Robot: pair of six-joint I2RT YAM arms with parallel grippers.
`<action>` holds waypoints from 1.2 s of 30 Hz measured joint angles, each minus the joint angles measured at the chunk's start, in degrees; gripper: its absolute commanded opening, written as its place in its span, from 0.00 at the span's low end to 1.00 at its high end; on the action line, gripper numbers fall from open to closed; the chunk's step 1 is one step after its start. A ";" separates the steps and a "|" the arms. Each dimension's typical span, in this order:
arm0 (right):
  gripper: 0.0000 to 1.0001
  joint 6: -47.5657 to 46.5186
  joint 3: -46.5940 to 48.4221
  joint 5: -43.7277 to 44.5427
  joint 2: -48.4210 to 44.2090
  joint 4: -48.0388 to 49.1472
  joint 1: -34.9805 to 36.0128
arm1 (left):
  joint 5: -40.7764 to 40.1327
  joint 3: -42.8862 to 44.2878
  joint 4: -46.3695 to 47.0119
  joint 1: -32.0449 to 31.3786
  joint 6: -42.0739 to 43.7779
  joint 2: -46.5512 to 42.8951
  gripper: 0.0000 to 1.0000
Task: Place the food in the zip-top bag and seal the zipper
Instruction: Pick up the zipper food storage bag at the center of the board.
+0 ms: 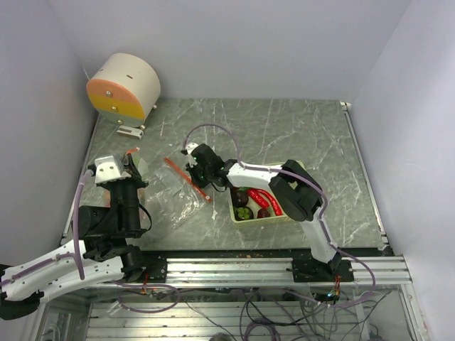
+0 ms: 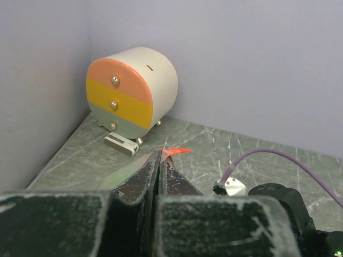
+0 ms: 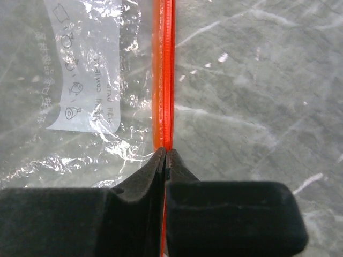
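Over on the left, left gripper (image 2: 160,156): I see it pinched tight on a zip-top bag (image 1: 180,206) corner
Middle, right gripper (image 3: 165,153): clamped shut on the zipper (image 3: 164,69), bag lying on the table (image 1: 298,135)
Right side, food (image 1: 257,201): sitting in the basket (image 1: 266,219)

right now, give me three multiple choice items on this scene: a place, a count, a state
1. Where is the rest of the food? A. loose on the table B. in the pale green basket C. inside a drawer
2. How many knobs are on the round drawer box? A. one B. five C. three
3. What is the right gripper doing? A. shut on the zipper B. open C. shut on a chili
1 B: some is already in a zip-top bag, the rest is in the basket. 2 C: three run down its front. 3 A: it pinches the orange-red strip.
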 measured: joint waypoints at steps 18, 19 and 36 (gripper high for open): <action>0.29 4.28 -14.56 11.28 -36.39 4.61 -2.38 | -0.81 -3.30 5.18 0.00 4.72 2.67 0.07; 0.47 4.20 -13.84 10.99 -36.15 4.66 -2.36 | -0.92 -3.39 5.18 0.00 4.87 3.06 0.07; 0.91 3.30 1.95 11.65 -5.75 -6.34 -1.14 | -0.96 1.66 -1.57 0.02 2.16 0.04 0.07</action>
